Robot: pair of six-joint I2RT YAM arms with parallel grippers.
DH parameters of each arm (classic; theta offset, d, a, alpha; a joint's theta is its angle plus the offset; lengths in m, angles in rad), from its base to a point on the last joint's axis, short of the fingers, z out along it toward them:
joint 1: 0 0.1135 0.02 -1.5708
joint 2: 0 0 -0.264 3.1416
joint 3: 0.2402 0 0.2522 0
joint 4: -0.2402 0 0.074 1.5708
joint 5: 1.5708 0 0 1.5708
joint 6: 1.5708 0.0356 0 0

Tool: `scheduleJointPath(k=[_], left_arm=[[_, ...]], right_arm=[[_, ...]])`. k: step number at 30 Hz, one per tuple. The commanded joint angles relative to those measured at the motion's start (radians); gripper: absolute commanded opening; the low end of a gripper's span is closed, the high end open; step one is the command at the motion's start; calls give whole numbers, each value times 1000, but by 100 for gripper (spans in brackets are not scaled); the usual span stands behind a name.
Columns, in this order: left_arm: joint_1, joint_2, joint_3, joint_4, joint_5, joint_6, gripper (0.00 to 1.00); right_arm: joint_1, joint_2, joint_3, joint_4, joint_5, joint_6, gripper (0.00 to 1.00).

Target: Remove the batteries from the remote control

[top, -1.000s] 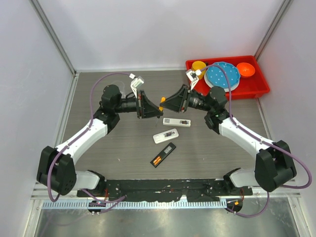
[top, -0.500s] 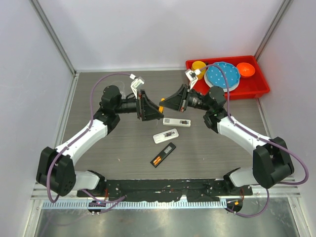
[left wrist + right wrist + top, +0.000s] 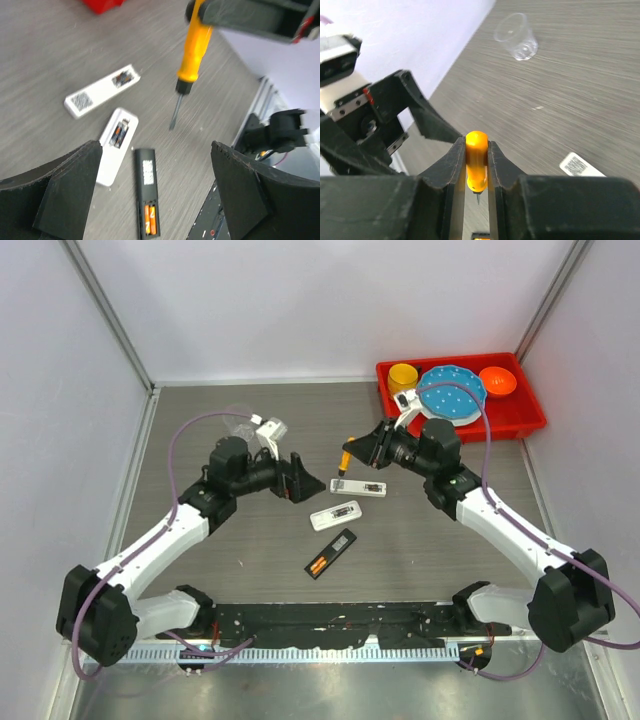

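Three remotes lie with their backs open. A black remote (image 3: 331, 553) (image 3: 146, 192) holds two orange batteries (image 3: 150, 220). A white remote (image 3: 336, 515) (image 3: 116, 146) shows dark batteries (image 3: 119, 135). Another white remote (image 3: 359, 486) (image 3: 101, 91) also holds dark batteries (image 3: 121, 78). My right gripper (image 3: 354, 452) (image 3: 476, 146) is shut on the orange handle of a screwdriver (image 3: 346, 454) (image 3: 476, 162) (image 3: 192, 47), tip pointing down above the far white remote. My left gripper (image 3: 300, 481) (image 3: 155, 150) is open and empty, left of the remotes.
A clear plastic cup (image 3: 240, 415) (image 3: 516, 36) stands at the back left. The red tray (image 3: 520, 422) at the back right holds a blue plate (image 3: 452, 392), a yellow cup (image 3: 403, 373) and an orange bowl (image 3: 497, 380).
The screwdriver passed from left to right: my left gripper opened and drew back to the left, while my right gripper shut on the handle and lowered it toward the far white remote.
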Motion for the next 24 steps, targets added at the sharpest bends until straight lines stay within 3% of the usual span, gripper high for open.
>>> scheduleJointPath(k=[1, 17, 24], left_arm=[[-131, 20, -14, -216, -383, 112, 94], [-627, 196, -122, -192, -836, 29, 94], [-705, 221, -188, -179, -873, -51, 79]], right_arm=[[-8, -54, -44, -74, 190, -54, 1], [-104, -46, -170, -55, 158, -17, 1], [-110, -42, -175, -42, 142, -11, 1]])
